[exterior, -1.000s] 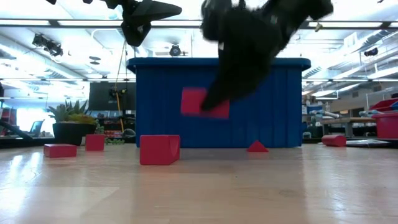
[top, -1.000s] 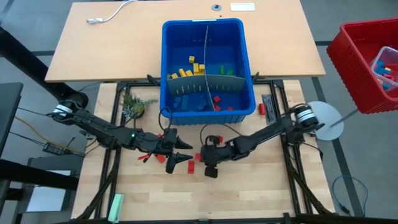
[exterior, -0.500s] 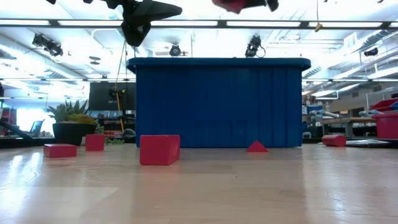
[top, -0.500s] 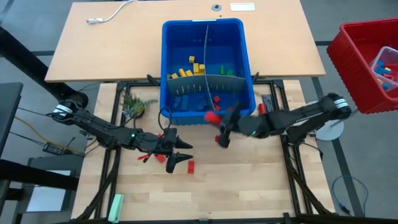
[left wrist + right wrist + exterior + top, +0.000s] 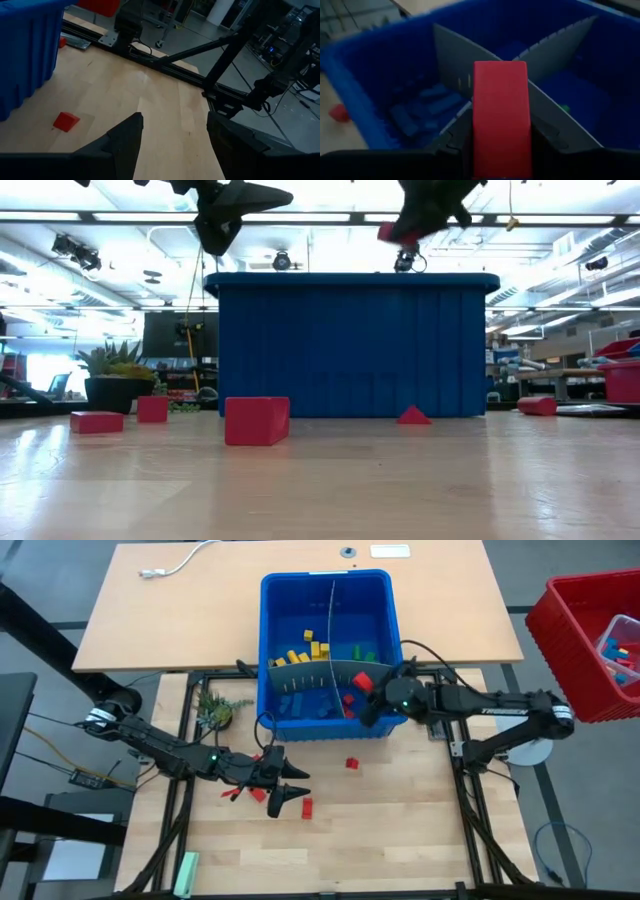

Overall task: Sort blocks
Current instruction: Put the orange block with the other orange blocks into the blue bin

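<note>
A blue bin [image 5: 335, 585] with grey dividers [image 5: 451, 65] stands at the table's far side; it holds yellow, green, blue [image 5: 422, 112] and red blocks in separate compartments. My right gripper [image 5: 368, 692] hangs over the bin's near right part, shut on a red block [image 5: 500, 120], which also shows in the low view [image 5: 392, 232]. My left gripper [image 5: 292, 788] hovers open above the table's left middle, with nothing between its fingers [image 5: 125, 142]. Loose red blocks [image 5: 307, 807] [image 5: 352, 762] [image 5: 66, 121] lie flat on the wood near it. My right gripper pinches the red block by two opposite sides [image 5: 479, 137] between its two fingers. The fingers come from the table's right, slanting a little downward. The block sticks out beyond the fingertips and hangs clear, above the bin's rim.
A small potted plant [image 5: 215, 712] stands left of the bin. A red crate [image 5: 590, 630] sits off the table's right side. A pale green bar [image 5: 186, 870] lies at the near left corner. A white cable [image 5: 170, 565] rests on the far desk.
My right gripper has risen from the table's middle with the red block, swung toward the far right, and now hangs over the bin. The block has been lifted clear of the table. My left gripper has kept still.
</note>
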Controlling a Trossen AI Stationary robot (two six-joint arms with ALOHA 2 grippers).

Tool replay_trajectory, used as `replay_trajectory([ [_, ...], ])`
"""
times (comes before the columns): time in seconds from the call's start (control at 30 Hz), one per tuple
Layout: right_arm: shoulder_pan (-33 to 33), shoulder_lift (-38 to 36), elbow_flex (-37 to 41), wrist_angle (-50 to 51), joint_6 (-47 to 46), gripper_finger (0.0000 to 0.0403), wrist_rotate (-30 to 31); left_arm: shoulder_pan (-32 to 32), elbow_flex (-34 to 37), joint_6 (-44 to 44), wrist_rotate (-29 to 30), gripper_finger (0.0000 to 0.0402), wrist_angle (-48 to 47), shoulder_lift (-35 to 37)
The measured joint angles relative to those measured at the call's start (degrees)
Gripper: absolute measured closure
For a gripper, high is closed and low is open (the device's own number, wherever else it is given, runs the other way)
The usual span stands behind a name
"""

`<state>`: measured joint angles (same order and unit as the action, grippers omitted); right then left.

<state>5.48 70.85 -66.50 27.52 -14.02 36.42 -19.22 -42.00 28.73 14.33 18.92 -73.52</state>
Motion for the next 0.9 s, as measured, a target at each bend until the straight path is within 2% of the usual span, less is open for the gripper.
replay_trajectory([
  [0.17,2.88,2.02,0.0,0.46,0.0,0.0259,-0.58,0.0,0.02,-0.04,0.02,0.0169,-0.58,0.02],
  [0.47,3.56,1.51,0.0,-1.43,-0.3,0.0187,-2.27,-0.02,0.02,-0.59,0.04,0.0169,-0.57,0.01],
  [0.57,2.77,1.5,0.0,-1.77,-1.24,0.0172,-6.18,-0.02,0.02,-1.4,0.87,0.0169,-0.45,0.02],
  [0.73,-2.97,3.11,-0.02,-5.83,-1.98,0.0169,-14.64,-0.01,0.02,-1.44,1.75,0.0169,0.72,0.0],
  [0.9,-10.64,6.61,0.0,-7.15,-1.33,0.0175,-15.69,-0.04,0.0,-6.2,2.2,0.0169,-1.27,0.02],
])
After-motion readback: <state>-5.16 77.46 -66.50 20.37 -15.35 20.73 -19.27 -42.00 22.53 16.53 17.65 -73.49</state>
